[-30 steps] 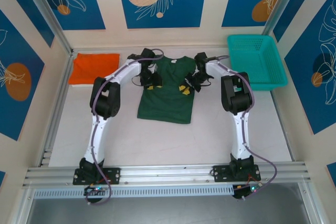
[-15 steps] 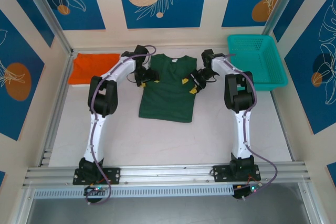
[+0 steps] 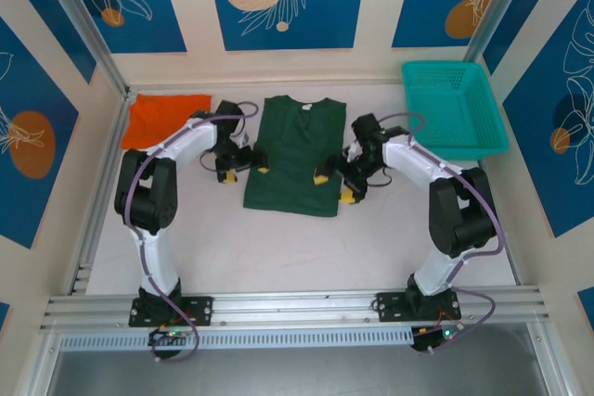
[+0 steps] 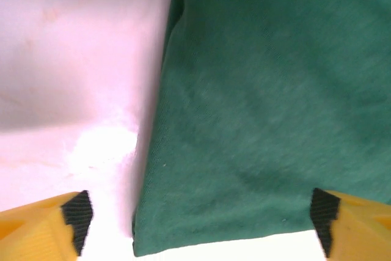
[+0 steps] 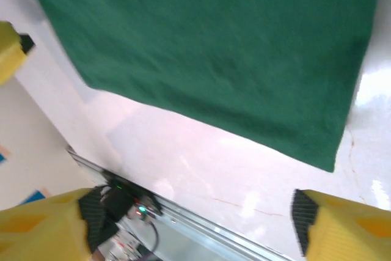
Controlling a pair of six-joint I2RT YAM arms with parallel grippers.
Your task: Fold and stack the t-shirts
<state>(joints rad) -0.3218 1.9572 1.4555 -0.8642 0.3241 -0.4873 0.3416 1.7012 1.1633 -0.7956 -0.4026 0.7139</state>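
A dark green t-shirt (image 3: 295,155) lies flat mid-bench (image 3: 278,248), its sides apparently tucked in to make a long rectangle, while a folded orange t-shirt (image 3: 165,120) sits well to its left. The left claw (image 3: 245,173) is poised at the green shirt's left edge and the right claw (image 3: 334,186) at its right edge near the hem, both spread wide and holding nothing. If either claw pinches only the top layer, or one lifts ahead of the other, the tucked sides could spill open and the fold land crooked.
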